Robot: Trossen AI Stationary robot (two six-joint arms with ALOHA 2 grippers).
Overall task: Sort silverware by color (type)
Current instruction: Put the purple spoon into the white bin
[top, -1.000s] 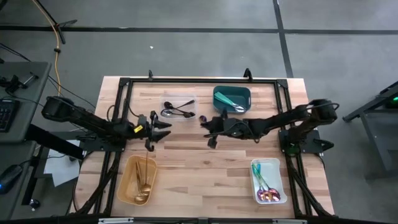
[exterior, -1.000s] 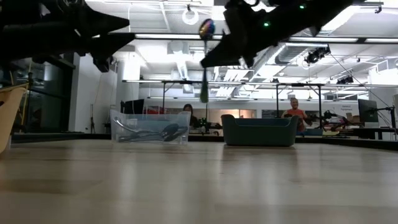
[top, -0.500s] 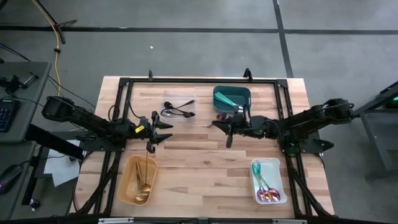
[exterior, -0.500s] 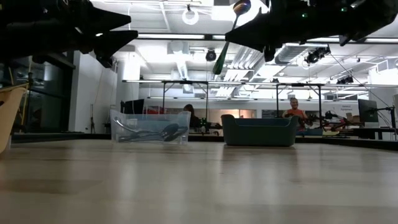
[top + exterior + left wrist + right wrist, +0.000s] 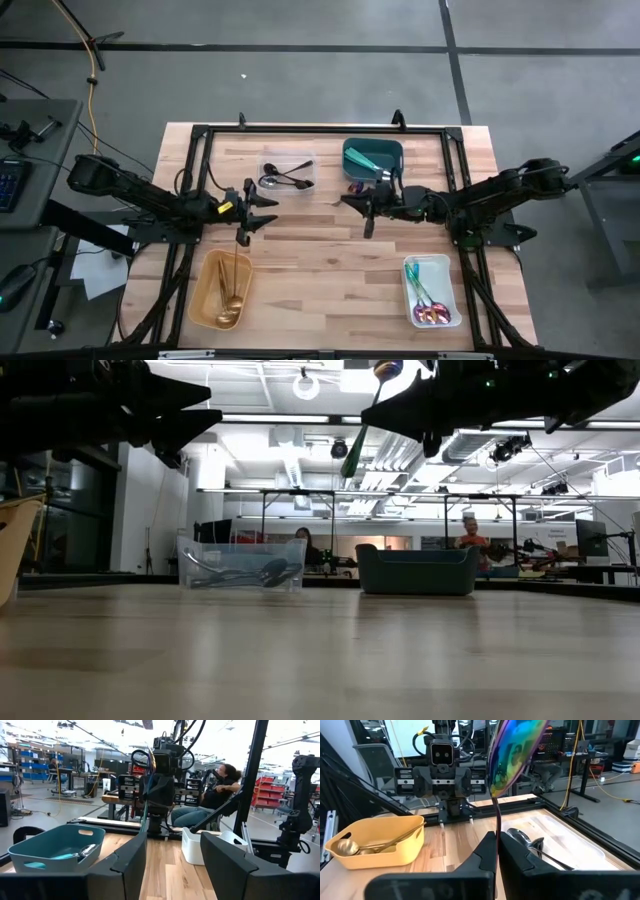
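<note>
Right gripper (image 5: 368,208): raised over the middle of the wooden tabletop (image 5: 330,270), just in front of the teal bin (image 5: 372,158). Its fingers (image 5: 485,851) are clenched on the slim stem of an iridescent spoon (image 5: 512,752). In the right wrist view the rainbow-coloured bowl stands above the fingers, with the stem running down between them. In the low view the spoon (image 5: 362,430) hangs tilted under the gripper, clear of the tabletop.

Left gripper (image 5: 257,210): raised over the left half of the tabletop, just beyond the far end of the yellow bin (image 5: 222,288). Its fingers (image 5: 131,857) stand apart, released, with nothing between them.

Silverware, by container:
- Yellow bin, near left: gold spoons (image 5: 231,300). The right wrist view shows a gold bowl end (image 5: 344,846) resting against one end wall.
- Clear bin (image 5: 287,175), far side, left of centre: black spoons (image 5: 283,180).
- Teal bin, far side, right of centre: teal-handled utensils (image 5: 374,166). The left wrist view shows one with a silver head (image 5: 86,850) lying inside.
- White bin (image 5: 432,291), near right: iridescent spoons (image 5: 430,308), bowls toward the near end.

No loose silverware is visible on the bare tabletop.

Background: a seated person (image 5: 216,795) shows beyond the tabletop in the left wrist view.
</note>
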